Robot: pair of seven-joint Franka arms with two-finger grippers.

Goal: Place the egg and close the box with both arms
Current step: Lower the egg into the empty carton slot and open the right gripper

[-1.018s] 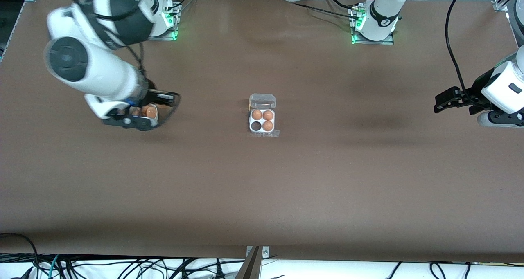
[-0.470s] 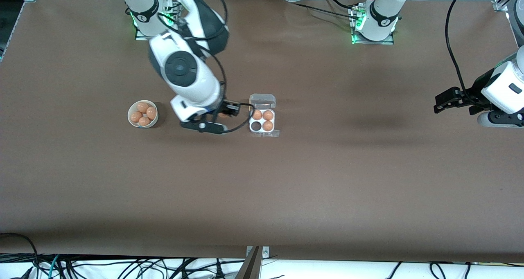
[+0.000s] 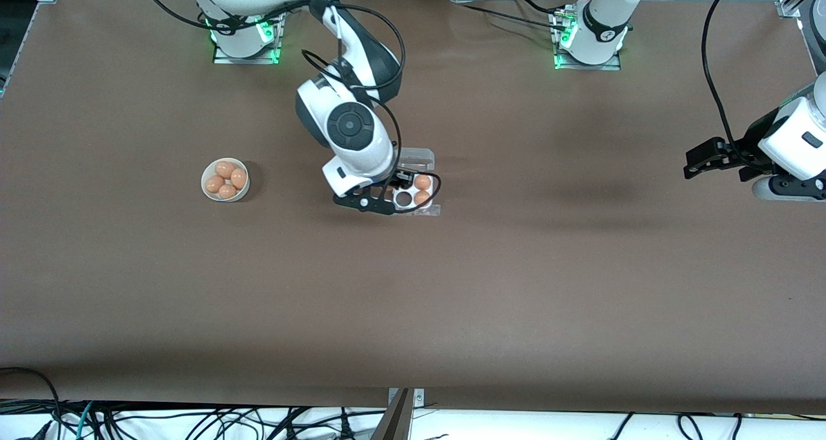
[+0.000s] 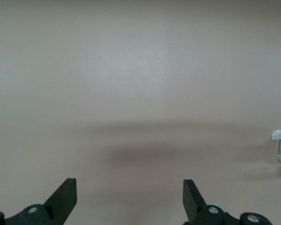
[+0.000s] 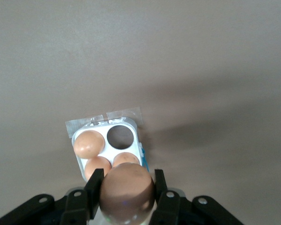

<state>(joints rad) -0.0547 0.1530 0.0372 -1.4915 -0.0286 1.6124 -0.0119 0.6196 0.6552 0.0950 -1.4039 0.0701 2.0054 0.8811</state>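
Now the right gripper (image 5: pixel 126 187) jaws hold a brown egg (image 5: pixel 126 186) over the clear plastic four-cell box (image 3: pixel 414 195) mid-counter. It could miss the empty cell and crack. The left gripper (image 4: pixel 129 199) waits, jaws wide.

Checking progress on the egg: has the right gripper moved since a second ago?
Yes. The right gripper went from the bowl to over the box, carrying an egg.
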